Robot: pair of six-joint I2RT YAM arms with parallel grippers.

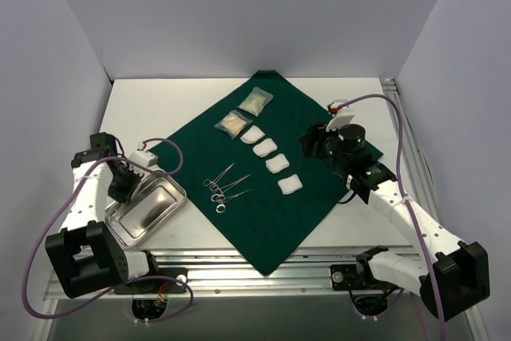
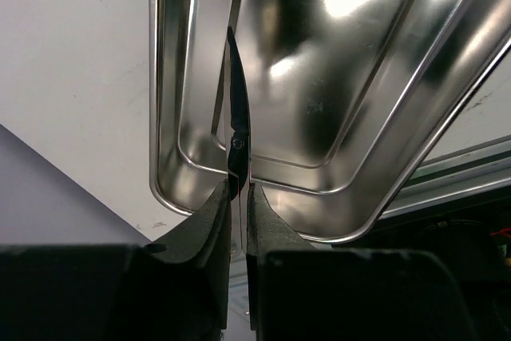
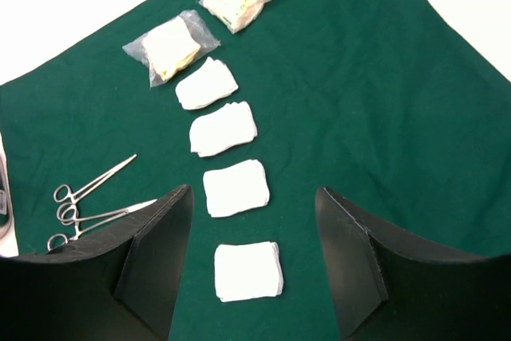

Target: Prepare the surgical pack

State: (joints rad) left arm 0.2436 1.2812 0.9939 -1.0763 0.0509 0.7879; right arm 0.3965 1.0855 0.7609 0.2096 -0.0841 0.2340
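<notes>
- Left gripper [image 2: 238, 193]: jaws narrow, pinched on a pointed steel instrument over the tray [image 2: 335, 77]. In the left wrist view the thin instrument stands between the two dark fingers [image 2: 204, 229].
- Right gripper [image 3: 254, 229]: jaws wide, with nothing held. It hangs above the drape [image 1: 271, 229], right of centre in the top view. In the right wrist view its fingers frame the lower end of the gauze row.
- Tray: shiny steel, at the lower left of the top view. It sits over the white table [image 1: 160, 109], just off the drape's left edge. Whether it lies flat or is slightly raised cannot be told.
- Drape: dark green cloth spread as a diamond over the middle of the table. Its near corner reaches past the table's front edge.
- Instruments [image 1: 223, 189]: steel and scissor-like, lying close together on the left part of the drape. The ring handles are toward the bottom of the frame and the tips point up and right. They are near the tray but apart from it.
- Gauze pads [image 1: 277, 164]: four white squares in a diagonal row at the centre of the drape, running from lower right to upper left, each apart from the next.
- Packets [image 1: 233, 124]: two clear packets with pale contents. They continue the same line beyond the farthest pad, toward the drape's top corner.
</notes>
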